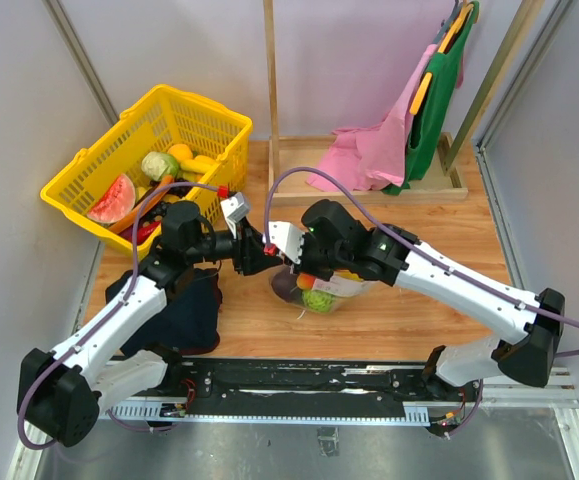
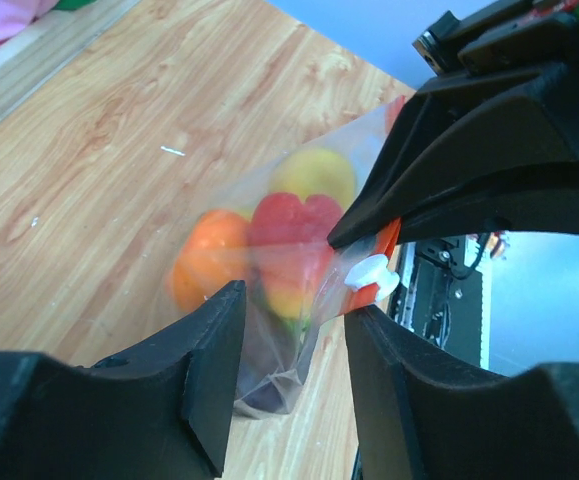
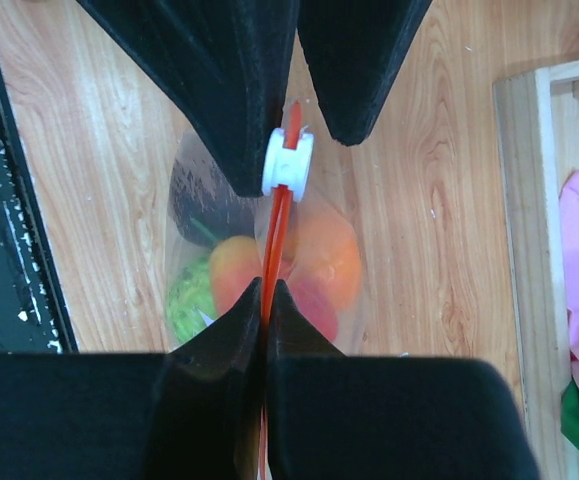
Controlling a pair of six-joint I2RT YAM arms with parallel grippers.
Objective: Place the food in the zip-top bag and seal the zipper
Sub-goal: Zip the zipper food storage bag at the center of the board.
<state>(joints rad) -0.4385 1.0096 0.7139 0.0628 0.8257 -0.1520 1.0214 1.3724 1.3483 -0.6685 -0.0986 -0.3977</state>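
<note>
The clear zip-top bag [image 1: 321, 290] stands on the wooden table, holding the food: orange [image 3: 327, 250], green [image 3: 187, 295], dark purple [image 3: 204, 190] and yellow-red [image 2: 314, 175] toy pieces. My right gripper [image 3: 267, 290] is shut on the red-orange zipper [image 3: 274, 225] along the bag's top edge; in the top view it [image 1: 287, 262] is just above the bag. My left gripper [image 2: 294, 305] is open, its fingers either side of the bag's end. The white slider [image 2: 369, 272] sits just beyond its right finger. In the top view the left gripper [image 1: 259, 258] meets the right one.
A yellow basket [image 1: 214, 115] with more toy food stands at the back left. A wooden rack base [image 1: 369, 192] with a pink cloth [image 1: 369, 150] and a green garment [image 1: 439, 90] is at the back right. A dark cloth [image 1: 184, 310] lies under the left arm.
</note>
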